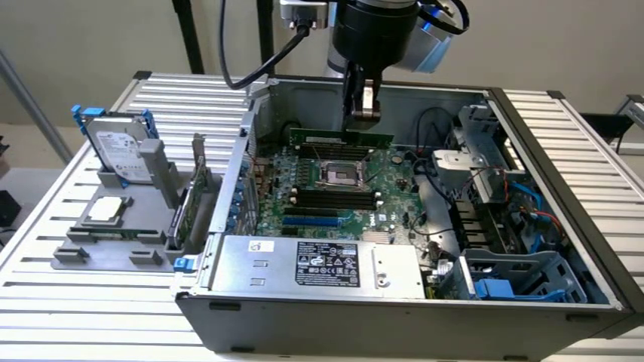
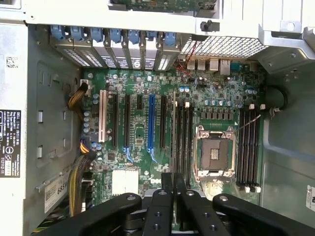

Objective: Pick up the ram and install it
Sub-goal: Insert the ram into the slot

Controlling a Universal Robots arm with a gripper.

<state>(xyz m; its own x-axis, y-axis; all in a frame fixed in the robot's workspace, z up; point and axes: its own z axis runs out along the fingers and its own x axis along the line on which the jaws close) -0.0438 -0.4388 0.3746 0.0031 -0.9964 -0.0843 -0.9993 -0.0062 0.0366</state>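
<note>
Grasping the ram [image 1: 337,139] by its upper edge, the hand [image 1: 363,113] is holding it edge-down above the motherboard [image 1: 393,181] inside the open case [image 1: 403,324], so the step is probably calling for keeping the stick parallel with a black memory slot [image 2: 184,137] and descending squarely.

Count of parts
There was one ram [image 1: 340,139], one hard drive [image 1: 119,147], one processor chip [image 1: 108,211], one expansion card [image 1: 194,181], one computer case [image 1: 403,320].
</note>
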